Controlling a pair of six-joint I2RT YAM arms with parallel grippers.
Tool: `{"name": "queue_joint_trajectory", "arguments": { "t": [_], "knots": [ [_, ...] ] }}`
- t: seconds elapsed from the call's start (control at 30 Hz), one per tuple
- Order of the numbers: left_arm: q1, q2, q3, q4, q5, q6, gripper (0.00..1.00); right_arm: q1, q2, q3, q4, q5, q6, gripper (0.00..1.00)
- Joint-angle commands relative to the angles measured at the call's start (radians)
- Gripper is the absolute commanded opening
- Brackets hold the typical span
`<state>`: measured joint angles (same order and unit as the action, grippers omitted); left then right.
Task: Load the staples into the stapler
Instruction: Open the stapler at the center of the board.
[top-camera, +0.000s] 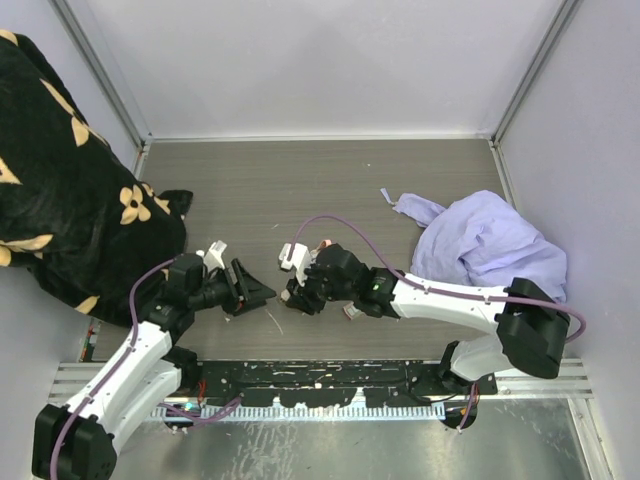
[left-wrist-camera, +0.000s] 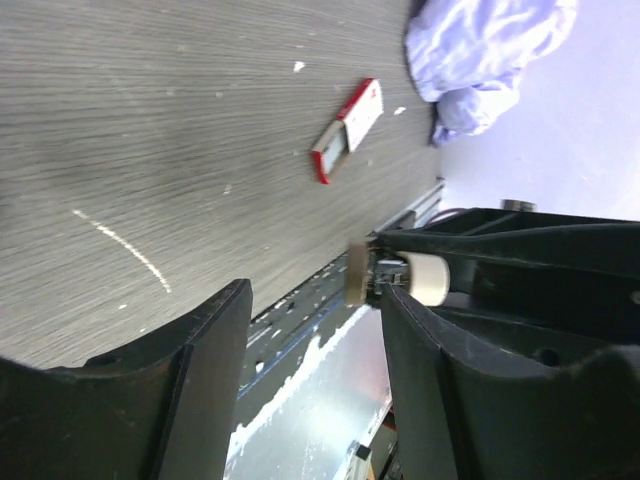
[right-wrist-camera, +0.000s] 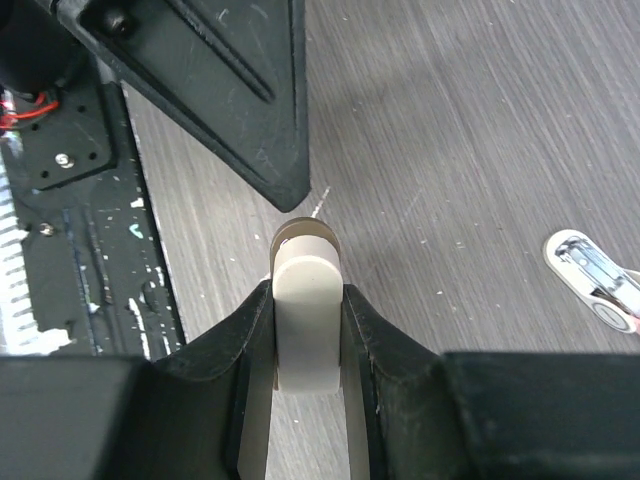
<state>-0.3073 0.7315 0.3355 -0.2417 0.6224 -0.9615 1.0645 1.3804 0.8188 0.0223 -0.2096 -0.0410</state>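
Top view: wood-grain table (top-camera: 300, 190) with two arms reaching in from the near edge, tips close together at the front middle.

Left gripper (top-camera: 250, 292): fingers (left-wrist-camera: 190, 390) part open, nothing between them, pointed toward the right arm.

Right gripper (top-camera: 298, 292): pinching a cream piece (right-wrist-camera: 307, 340) with a rounded top, both black fingers (right-wrist-camera: 235, 330) pressed against its sides. Same cream piece (left-wrist-camera: 425, 278) seen side-on from the left wrist, with a tan disc-like end facing the left gripper, held above the table and apart from the left fingers. Identity as the stapler not confirmable.

Staples box (left-wrist-camera: 348, 128): flat on the table, a red-and-white sleeve with the tan tray slid partly out, beyond the right gripper toward the lilac cloth (left-wrist-camera: 480, 50), well apart from both claws. Not made out with certainty in the top view.

Small white oval item (right-wrist-camera: 592, 285) with a shiny metal insert: flat on the table at the right edge of the right-wrist view, cut by the frame, identity unclear.

Surroundings: black cloth with tan flowers (top-camera: 70, 190) heaped at the table's left, lilac cloth bunched at the right, and a black rail (top-camera: 330, 375) flecked with white along the near edge beneath both arms
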Motion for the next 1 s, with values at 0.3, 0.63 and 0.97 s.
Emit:
{"name": "queue_joint_trajectory", "arguments": {
  "t": [0.3, 0.63, 0.97],
  "knots": [
    [0.008, -0.041, -0.026, 0.185, 0.126, -0.166, 0.42, -0.007, -0.089, -0.023, 0.097, -0.103, 0.054, 0.02],
    [0.008, 0.002, -0.009, 0.141, 0.180, -0.121, 0.32, -0.008, -0.085, -0.018, 0.106, -0.108, 0.060, 0.02],
    [0.007, 0.023, -0.007, 0.147, 0.225, -0.114, 0.31, -0.007, -0.072, -0.011, 0.110, -0.108, 0.061, 0.02]
  ]
}}
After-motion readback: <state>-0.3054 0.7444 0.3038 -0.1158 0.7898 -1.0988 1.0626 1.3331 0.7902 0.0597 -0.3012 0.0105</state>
